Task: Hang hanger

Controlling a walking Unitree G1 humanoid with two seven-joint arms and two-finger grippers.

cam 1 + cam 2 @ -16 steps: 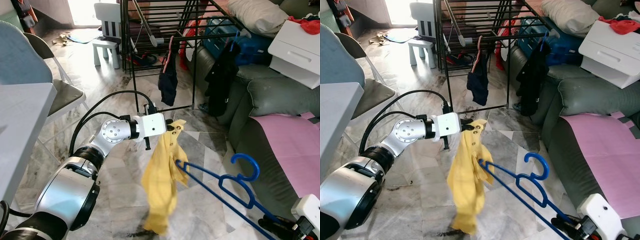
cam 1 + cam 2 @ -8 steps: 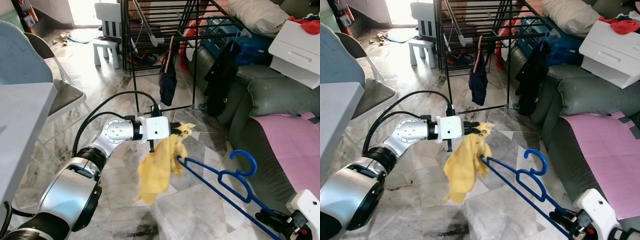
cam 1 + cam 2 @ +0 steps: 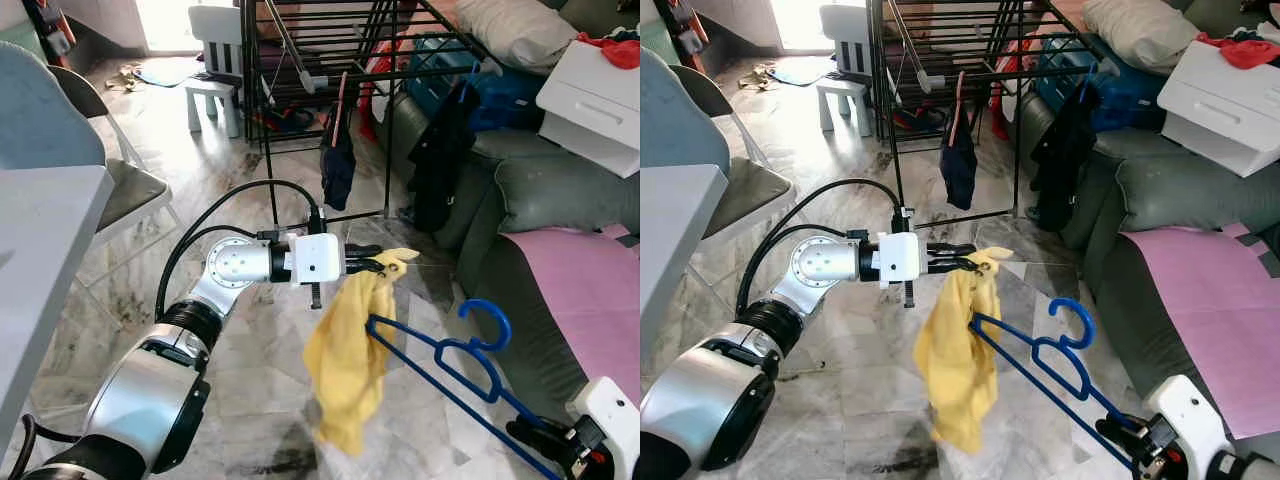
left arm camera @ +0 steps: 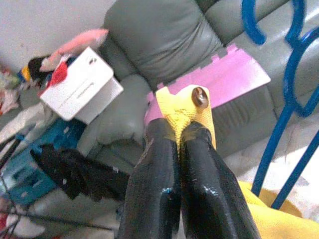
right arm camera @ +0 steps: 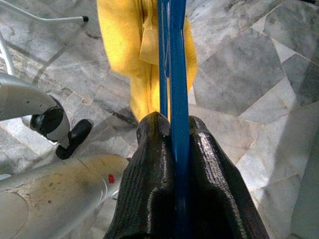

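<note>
- Marble floor (image 3: 120, 260) lies below us, with a black drying rack (image 3: 300, 60) beyond.
- Our left end effector (image 3: 385, 265) pinches a yellow cloth (image 3: 350, 360) in mid-air.
- Our right end effector (image 5: 169, 134) is clamped on the blue hanger (image 3: 450, 350), whose tip touches the cloth.
- Grey sofa (image 3: 540, 200) stands at right.

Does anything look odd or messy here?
The yellow cloth dangles bunched from the left gripper, only snagged on the blue hanger tip, not draped over it. Rags lie crumpled on the floor.
</note>
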